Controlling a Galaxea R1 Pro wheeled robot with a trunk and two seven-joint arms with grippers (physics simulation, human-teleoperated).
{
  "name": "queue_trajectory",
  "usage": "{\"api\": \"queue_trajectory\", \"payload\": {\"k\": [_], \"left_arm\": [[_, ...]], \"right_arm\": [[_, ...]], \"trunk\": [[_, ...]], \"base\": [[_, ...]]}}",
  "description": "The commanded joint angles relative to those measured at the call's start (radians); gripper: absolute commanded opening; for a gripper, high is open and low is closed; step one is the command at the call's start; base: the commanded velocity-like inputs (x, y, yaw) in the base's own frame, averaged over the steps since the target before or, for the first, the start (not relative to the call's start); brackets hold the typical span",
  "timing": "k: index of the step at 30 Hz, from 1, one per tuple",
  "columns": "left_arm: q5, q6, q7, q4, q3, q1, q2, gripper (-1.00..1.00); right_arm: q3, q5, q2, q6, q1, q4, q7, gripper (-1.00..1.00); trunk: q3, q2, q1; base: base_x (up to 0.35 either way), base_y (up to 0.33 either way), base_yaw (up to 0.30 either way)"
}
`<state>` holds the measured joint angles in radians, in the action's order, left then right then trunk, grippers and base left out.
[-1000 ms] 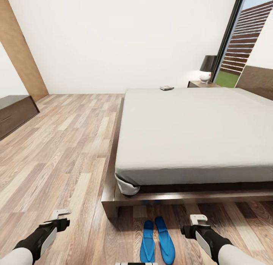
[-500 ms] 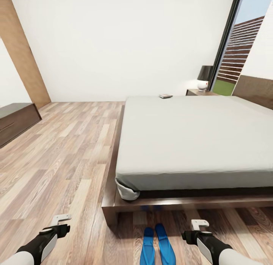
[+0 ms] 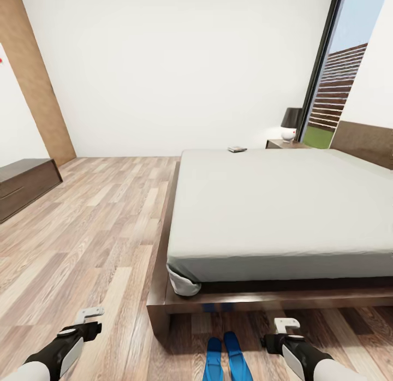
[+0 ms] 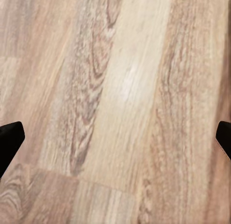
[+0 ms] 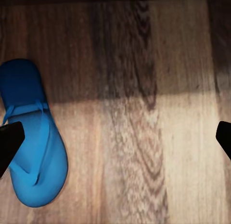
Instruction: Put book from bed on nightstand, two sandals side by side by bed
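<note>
Your two blue sandals (image 3: pixel 226 358) are lying side by side at the bed (image 3: pixel 273 206) foot.
Both grippers, left gripper (image 3: pixel 82 322) and right gripper (image 3: pixel 285 331), are hanging spread, empty, over the wood-plank floor (image 3: pixel 93 228); the book (image 3: pixel 237 149) is resting on the mattress's far edge.

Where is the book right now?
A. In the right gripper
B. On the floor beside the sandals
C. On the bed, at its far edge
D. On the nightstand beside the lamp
C: the book lies on the bed at its far edge, short of the nightstand.

Wood-plank floor (image 3: pixel 98 217) (matt grain), dark wooden bed (image 3: pixel 229 300) frame
</note>
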<state>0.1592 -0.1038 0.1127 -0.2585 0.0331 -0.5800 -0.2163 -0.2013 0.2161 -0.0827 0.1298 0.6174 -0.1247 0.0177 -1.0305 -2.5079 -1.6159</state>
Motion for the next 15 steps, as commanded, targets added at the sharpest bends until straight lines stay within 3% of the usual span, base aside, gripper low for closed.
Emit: {"api": "queue_trajectory", "payload": {"k": [1, 15], "left_arm": [[0.010, -0.005, 0.004, -0.002, 0.004, 0.000, 0.000, 1.00], [0.010, -0.003, 0.004, -0.002, 0.004, 0.000, 0.000, 1.00]], "right_arm": [[-0.008, 0.009, 0.000, 0.006, -0.001, -0.002, 0.002, 1.00], [-0.009, 0.009, 0.003, 0.005, -0.008, -0.001, 0.003, 1.00]], "trunk": [[0.003, 0.000, 0.001], [0.057, 0.003, 0.007]], "base": [[0.000, 0.000, 0.000], [0.000, 0.000, 0.000]]}}
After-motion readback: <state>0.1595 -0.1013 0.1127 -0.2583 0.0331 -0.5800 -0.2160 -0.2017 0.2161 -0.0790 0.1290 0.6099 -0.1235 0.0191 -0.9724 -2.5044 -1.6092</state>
